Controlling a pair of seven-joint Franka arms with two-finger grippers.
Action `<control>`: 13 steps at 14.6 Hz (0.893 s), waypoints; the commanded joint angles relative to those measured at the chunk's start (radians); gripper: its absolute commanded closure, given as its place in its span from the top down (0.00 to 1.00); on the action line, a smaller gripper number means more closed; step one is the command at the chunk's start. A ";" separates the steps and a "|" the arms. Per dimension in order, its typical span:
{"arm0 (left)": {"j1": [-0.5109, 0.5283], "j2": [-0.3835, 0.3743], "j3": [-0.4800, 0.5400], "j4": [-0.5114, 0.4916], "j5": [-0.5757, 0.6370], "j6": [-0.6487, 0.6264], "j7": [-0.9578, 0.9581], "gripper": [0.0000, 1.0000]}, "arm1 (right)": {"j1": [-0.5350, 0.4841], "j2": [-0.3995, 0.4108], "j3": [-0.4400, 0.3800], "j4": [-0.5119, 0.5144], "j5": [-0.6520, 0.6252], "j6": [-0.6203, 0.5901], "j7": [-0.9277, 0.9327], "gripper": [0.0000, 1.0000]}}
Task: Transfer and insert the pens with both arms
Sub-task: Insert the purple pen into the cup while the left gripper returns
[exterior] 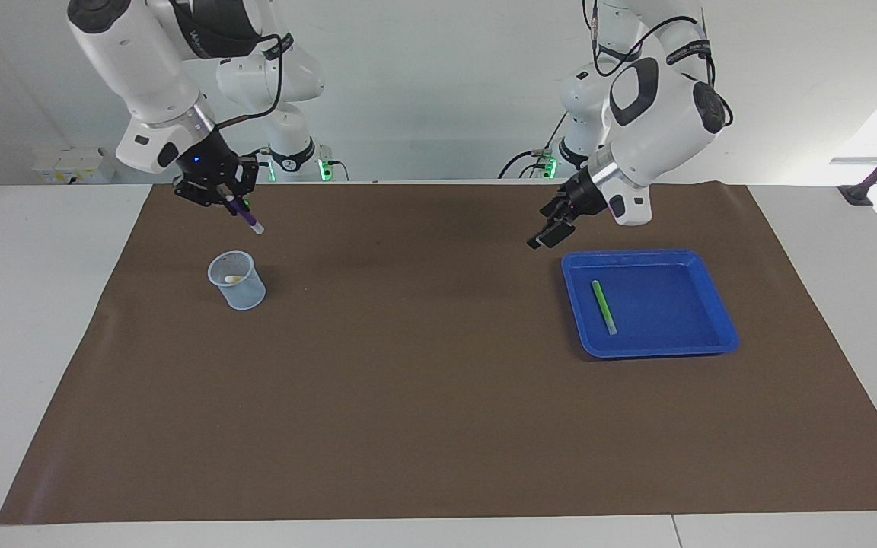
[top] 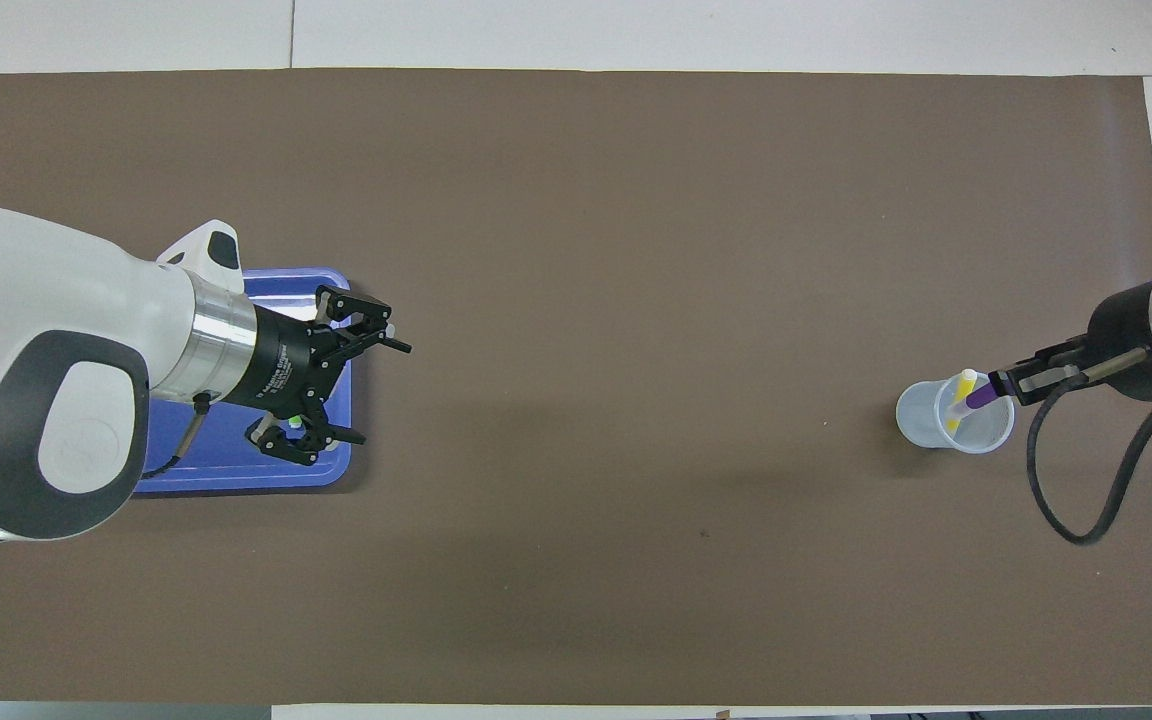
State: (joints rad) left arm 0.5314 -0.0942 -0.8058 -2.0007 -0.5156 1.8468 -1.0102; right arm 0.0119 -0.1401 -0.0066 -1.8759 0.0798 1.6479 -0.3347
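From the facing camera we see the right gripper (exterior: 234, 199) clamping a slim purple pen (exterior: 244, 216), whitish cap slanting down above a translucent plastic cup (exterior: 237, 281); a green pen (exterior: 604, 307) lies lengthwise in the glossy blue tray (exterior: 716, 323). Overhead, the left gripper (top: 376, 390) hangs spread and empty over that tray; a yellow pen (top: 958, 400) stands in the cup.
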 commanded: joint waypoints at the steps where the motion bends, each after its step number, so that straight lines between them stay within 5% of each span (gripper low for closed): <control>1: 0.016 0.031 -0.007 -0.015 0.184 -0.011 0.225 1.00 | -0.015 -0.050 0.016 -0.144 -0.070 0.099 -0.070 0.00; 4: 0.047 0.102 -0.007 -0.029 0.337 0.050 0.471 1.00 | -0.067 -0.050 0.016 -0.248 -0.087 0.205 -0.133 0.00; 13: 0.071 0.296 -0.006 -0.139 0.650 0.384 0.877 1.00 | -0.101 -0.013 0.017 -0.318 -0.086 0.337 -0.168 0.00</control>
State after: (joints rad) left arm 0.5909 0.1600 -0.8044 -2.1358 0.0579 2.1900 -0.1855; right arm -0.0758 -0.1501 0.0005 -2.1556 0.0063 1.9380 -0.4966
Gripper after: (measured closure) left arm 0.000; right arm 0.815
